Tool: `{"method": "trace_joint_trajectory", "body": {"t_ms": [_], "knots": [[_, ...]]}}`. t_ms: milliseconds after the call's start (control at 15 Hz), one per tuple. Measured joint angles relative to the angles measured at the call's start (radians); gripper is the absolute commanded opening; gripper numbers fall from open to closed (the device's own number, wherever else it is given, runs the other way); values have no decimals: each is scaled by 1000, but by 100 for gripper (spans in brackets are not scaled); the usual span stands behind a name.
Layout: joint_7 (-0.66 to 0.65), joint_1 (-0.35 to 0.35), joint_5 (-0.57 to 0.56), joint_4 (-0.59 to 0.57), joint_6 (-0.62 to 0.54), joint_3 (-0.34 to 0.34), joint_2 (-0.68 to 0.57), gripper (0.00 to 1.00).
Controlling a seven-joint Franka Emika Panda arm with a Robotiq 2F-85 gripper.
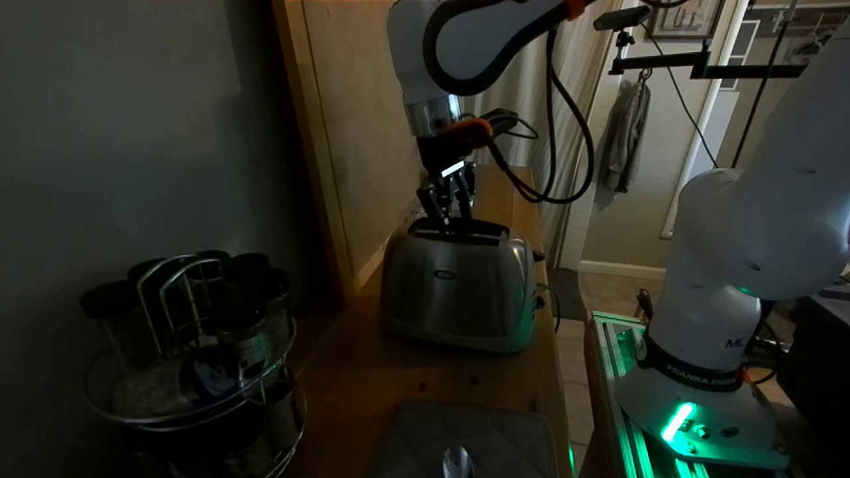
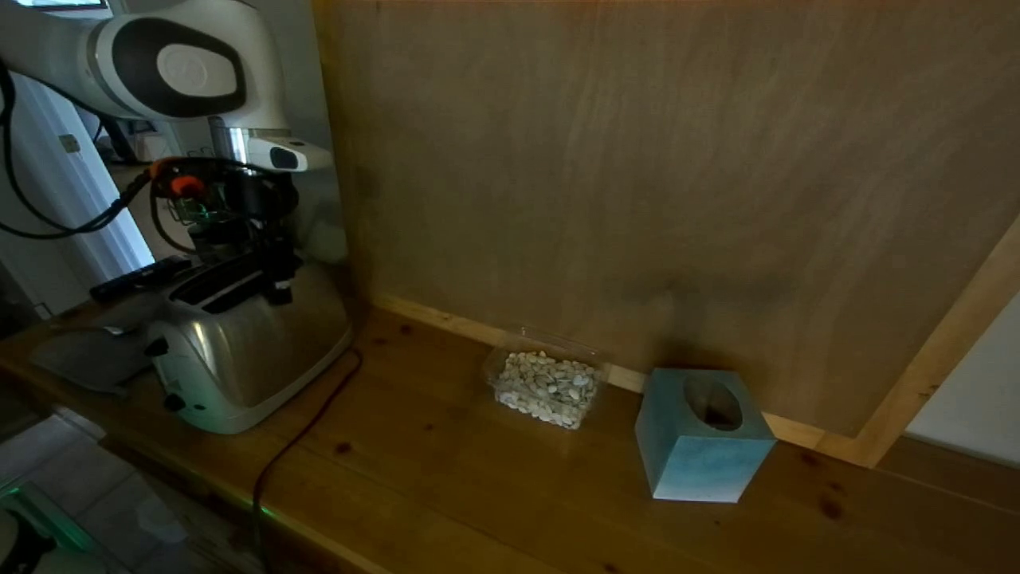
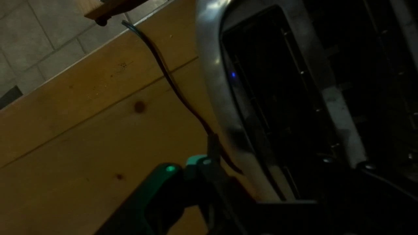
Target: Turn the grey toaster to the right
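Note:
The grey toaster [image 1: 458, 292] stands upright on the wooden counter, its long side facing the camera in an exterior view. It also shows in an exterior view [image 2: 271, 343] and from above in the wrist view [image 3: 214, 75]. My gripper [image 1: 457, 219] points down at the toaster's top; it also shows in an exterior view [image 2: 259, 285] and in the wrist view [image 3: 271, 151]. It is open. One finger is outside the toaster's long side, with a gap to it in the wrist view. The other is over the slots; its tip is too dark to make out.
A wire rack of dark-lidded jars [image 1: 192, 338] stands near the wall. A grey pad [image 1: 425, 441] bears a spoon [image 1: 458, 463]. A power cord [image 2: 299, 446] crosses the counter to its edge. A box of pebbles [image 2: 548, 388] and a teal tissue box [image 2: 705, 458] stand by the wooden panel [image 2: 637, 199].

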State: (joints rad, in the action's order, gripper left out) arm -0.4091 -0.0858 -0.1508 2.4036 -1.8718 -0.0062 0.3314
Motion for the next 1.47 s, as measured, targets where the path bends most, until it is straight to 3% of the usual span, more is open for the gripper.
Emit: {"method": "trace_joint_trajectory", "body": {"t_ms": [67, 200, 933, 1467], "knots": [[1, 0, -9, -3, -3, 2, 9, 96], [14, 0, -22, -7, -10, 6, 34, 100], [134, 23, -42, -26, -41, 39, 150, 100], [320, 99, 87, -53, 46, 33, 248, 100]]}}
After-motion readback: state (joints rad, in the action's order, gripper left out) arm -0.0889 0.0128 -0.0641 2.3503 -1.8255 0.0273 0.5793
